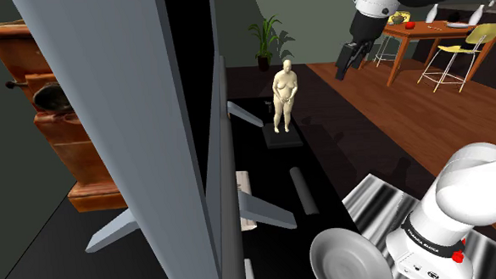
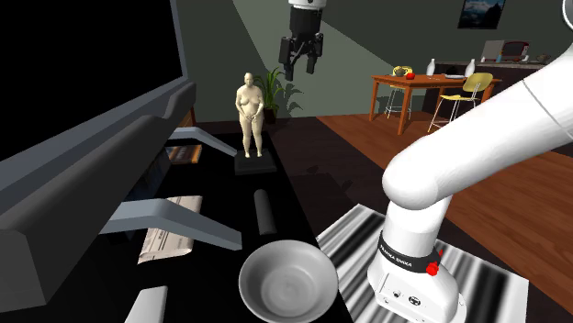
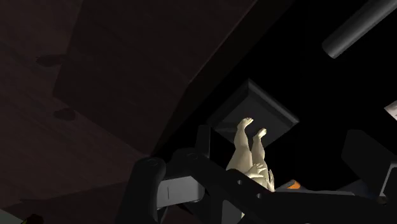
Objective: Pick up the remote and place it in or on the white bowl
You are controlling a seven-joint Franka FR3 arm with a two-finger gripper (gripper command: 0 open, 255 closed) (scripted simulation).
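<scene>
Reddish plank floor [image 1: 407, 120]. Grey-green back wall [image 1: 318, 22], with a paler slanting band of light in the second exterior view. Wooden dining table [image 1: 416, 33] far off, a yellow-seated stool [image 1: 472, 40] beside it. Potted plant [image 1: 266, 39] against the wall. Framed picture [image 2: 480, 11] hung high (subject unreadable). Carved brown cabinet [image 1: 64, 141] at the shoulder view's left.

White rounded arm [image 2: 477, 156] with dark joints – red dots [image 2: 439, 267] near its base – and all-black claw [image 2: 300, 72]
</scene>
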